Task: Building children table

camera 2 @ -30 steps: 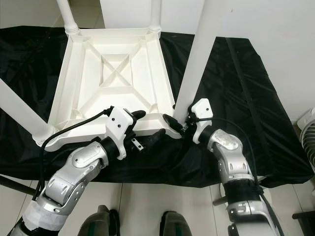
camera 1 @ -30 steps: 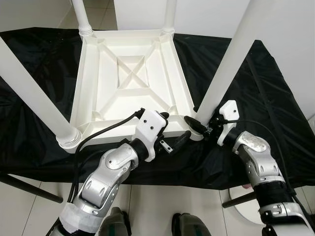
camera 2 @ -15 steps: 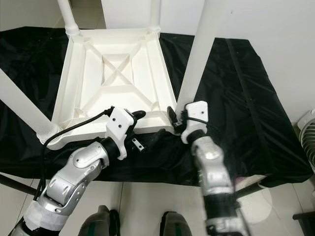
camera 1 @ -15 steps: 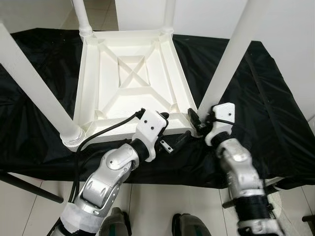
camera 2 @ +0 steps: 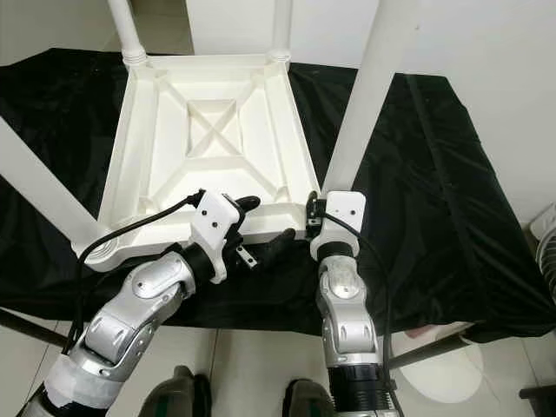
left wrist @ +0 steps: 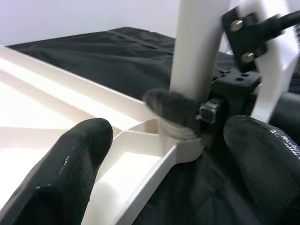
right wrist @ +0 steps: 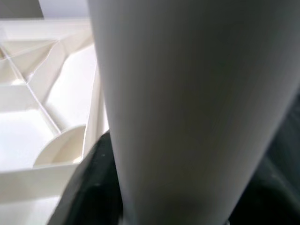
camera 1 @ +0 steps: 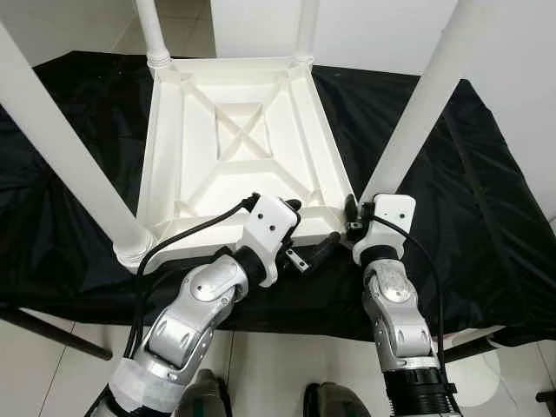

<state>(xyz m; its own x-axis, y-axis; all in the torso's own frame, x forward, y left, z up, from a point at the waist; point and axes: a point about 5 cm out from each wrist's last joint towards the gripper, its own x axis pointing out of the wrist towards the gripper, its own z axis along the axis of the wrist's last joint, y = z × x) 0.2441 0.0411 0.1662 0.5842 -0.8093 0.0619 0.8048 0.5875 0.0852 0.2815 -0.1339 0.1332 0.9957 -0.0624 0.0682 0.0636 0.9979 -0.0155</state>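
White plastic makes up the small table (camera 1: 239, 143), which lies upside down on a black cloth (camera 1: 452, 200) spread over the tabletop, its ribbed underside facing up. Four white legs rise from its corners: two at the far side, one at the near left (camera 1: 61, 148), and one at the near right (camera 1: 426, 100).

The right pincer (camera 1: 356, 217) sits at the base of the near right leg, where the leg meets its corner socket. One black finger (left wrist: 173, 107) lies against the leg just above the socket; the right wrist view looks at the leg from very close, and its fingers appear closed around it.

The left pincer (camera 1: 311, 228) hovers at the near edge of the table, just beside that same corner. Its two fingers (left wrist: 70, 159) stand wide apart, one over the table's rim and the other out over the cloth, gripping nothing.
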